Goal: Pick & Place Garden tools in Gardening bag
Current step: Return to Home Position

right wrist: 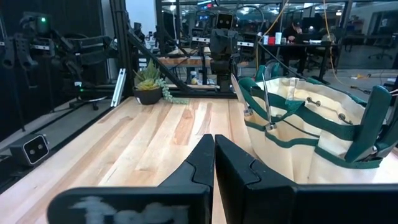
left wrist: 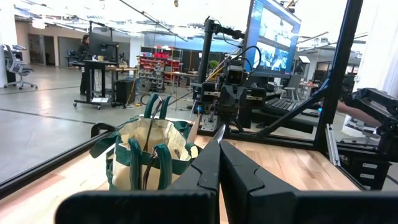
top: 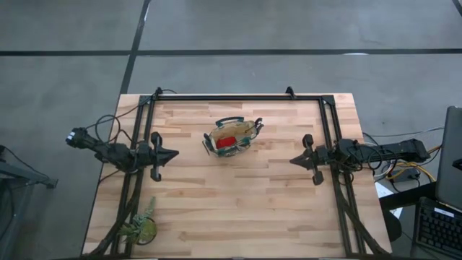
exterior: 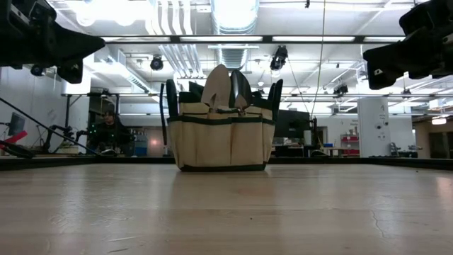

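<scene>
The gardening bag (top: 232, 137) stands upright on its base in the middle of the wooden table, toward the far side. Garden tools stick out of it: silver trowel blades (exterior: 226, 88) rise above its rim, and a red item (top: 226, 142) shows inside from above. Handles (left wrist: 155, 155) stand up at its rim. My left gripper (top: 175, 154) hovers shut at the table's left, pointing level toward the bag and apart from it. My right gripper (top: 292, 159) hovers shut at the table's right, also pointing level toward the bag, with clear table between.
A small green leafy plant (top: 141, 227) in a pot sits at the table's near left corner. A dark metal frame (top: 238, 97) runs along the far edge and both sides. Bare wood lies between the bag and the near edge. A person (exterior: 110, 131) sits in the room behind.
</scene>
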